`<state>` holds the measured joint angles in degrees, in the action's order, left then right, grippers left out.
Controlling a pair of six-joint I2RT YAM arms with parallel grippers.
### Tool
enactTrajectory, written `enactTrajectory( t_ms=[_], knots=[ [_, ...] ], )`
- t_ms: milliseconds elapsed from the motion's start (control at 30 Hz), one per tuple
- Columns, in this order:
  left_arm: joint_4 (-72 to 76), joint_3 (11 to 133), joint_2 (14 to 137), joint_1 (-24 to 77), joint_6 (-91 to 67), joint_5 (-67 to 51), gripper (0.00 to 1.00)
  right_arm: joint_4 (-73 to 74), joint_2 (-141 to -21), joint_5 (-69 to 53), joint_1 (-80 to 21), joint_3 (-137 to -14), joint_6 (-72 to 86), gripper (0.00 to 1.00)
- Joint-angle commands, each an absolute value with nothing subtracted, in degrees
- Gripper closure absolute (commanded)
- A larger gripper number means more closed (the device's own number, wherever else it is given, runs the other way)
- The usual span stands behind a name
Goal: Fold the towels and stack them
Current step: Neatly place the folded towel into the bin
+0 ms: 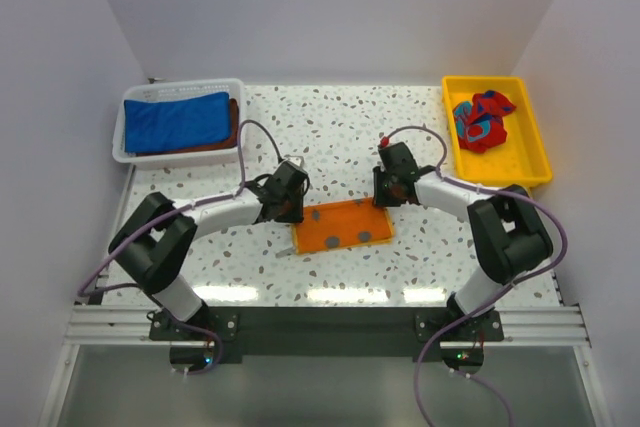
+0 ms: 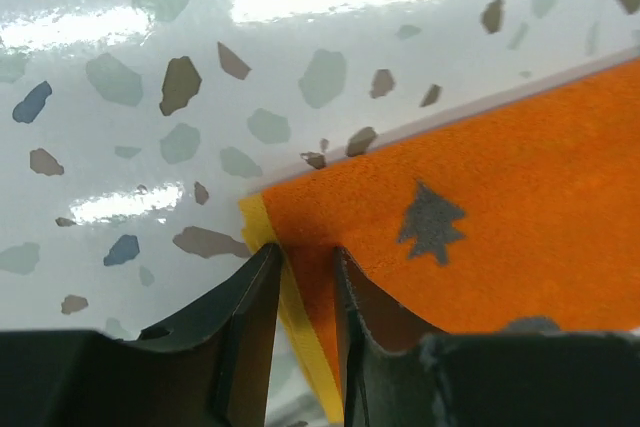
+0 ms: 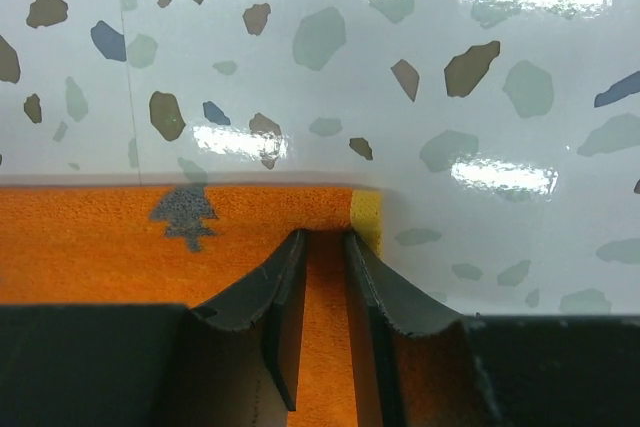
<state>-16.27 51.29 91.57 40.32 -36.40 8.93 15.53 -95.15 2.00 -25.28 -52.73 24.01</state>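
Looking at this one, everything hangs off the orange towel with grey spots, so I'll place the rest from there. It lies flat on the speckled desk, roughly between the two arms. It looks folded over, because a yellow strip peeks out from under the orange at both far corners.

The left hand is down on the towel's far left corner. In its wrist view, the left hand has its two fingers close together, straddling the yellow side edge, with cloth filling the narrow gap. A little grey tree-shaped spot sits just beside them. Honestly I can't tell if it's really clamping the cloth or just resting with a slim gap.

It's the same story at the far right corner. The right hand is planted there. Up close, the right hand shows orange fabric between two near-together fingers, with the yellow corner just to one side. Pinching or loose, I can't say.

Well off to the towel's far left is a white lattice basket. A folded blue towel lies in it on top of a rust-brown one.

Well off to the towel's far right is a yellow tray with a crumpled red towel with blue patches lying in it.
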Motion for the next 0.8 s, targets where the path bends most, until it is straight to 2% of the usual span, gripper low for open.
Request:
enactTrajectory(
  t_ms=[0, 133, 233, 367, 433, 467, 600, 667, 767],
  knots=[
    [-11.8, 50.7, 94.6, 38.8, -34.4, 8.7, 0.67, 14.1, -94.9, 2.9, -25.0, -53.3, 21.9, 0.74],
    [-13.6, 50.9, 92.6, 38.6, -34.2, 10.1, 0.67, 16.9, -92.6, 3.2, -25.0, -54.6, 19.0, 0.73],
    [-17.6, 52.1, 88.5, 38.5, -34.5, 12.4, 0.6, 19.3, -89.7, 1.7, -26.4, -55.5, 16.5, 0.69],
    [-20.8, 52.5, 82.0, 35.2, -34.4, 13.0, 0.44, 22.2, -86.1, 0.2, -30.9, -56.3, 14.8, 0.59],
    [-22.1, 52.1, 78.7, 32.7, -33.7, 12.0, 0.36, 22.9, -85.1, 0.5, -35.7, -57.0, 14.2, 0.47],
    [-22.9, 52.2, 78.0, 30.3, -32.8, 12.4, 0.26, 23.4, -85.0, 0.7, -37.5, -57.3, 14.0, 0.38],
    [-25.8, 51.7, 73.9, 23.6, -29.8, 12.8, 0.1, 23.8, -87.4, 1.2, -48.0, -60.1, 13.7, 0.21],
    [-26.4, 50.2, 71.6, 18.6, -28.4, 12.3, 0.01, 24.8, -90.8, 2.5, -52.4, -62.8, 13.0, 0.18],
    [-26.3, 47.3, 68.4, 11.3, -26.5, 10.1, 0.0, 26.5, -95.8, 5.7, -58.3, -67.9, 11.5, 0.2]
  ],
)
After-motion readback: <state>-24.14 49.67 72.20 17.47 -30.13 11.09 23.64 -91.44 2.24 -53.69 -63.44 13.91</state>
